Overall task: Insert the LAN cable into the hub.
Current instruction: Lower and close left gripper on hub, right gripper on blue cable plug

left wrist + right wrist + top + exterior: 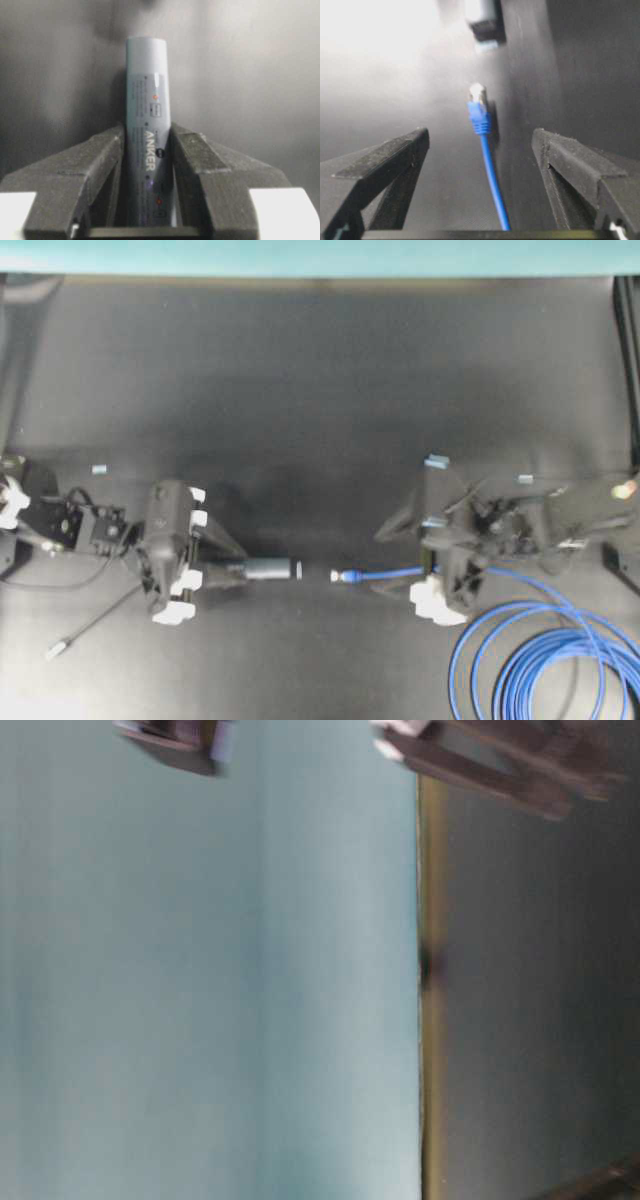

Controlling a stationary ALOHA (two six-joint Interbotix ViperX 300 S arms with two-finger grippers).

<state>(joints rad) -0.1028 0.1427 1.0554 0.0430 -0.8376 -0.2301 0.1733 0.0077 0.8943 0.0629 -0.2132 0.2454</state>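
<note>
The hub [146, 115], a slim grey bar, lies on the black table and points away from my left gripper [147, 131]. That gripper's fingers [107, 150] press both of its sides, so it is shut on it. From above, the hub [272, 568] sticks out to the right of the left gripper [238, 568]. The LAN cable's silvery plug [345, 576] lies a short gap to the right of the hub's end, facing it. Blue LAN cable [487, 165] runs along the table between the wide-open fingers of my right gripper [480, 134], touching neither; its plug [477, 92] points at the hub's end [482, 22].
Loops of the blue cable [550, 665] are piled at the front right. The hub's thin grey cord ends in a small plug [58, 648] at the front left. The table-level view shows only a blurred teal wall, the dark table top with its yellowish edge, and bits of the arms.
</note>
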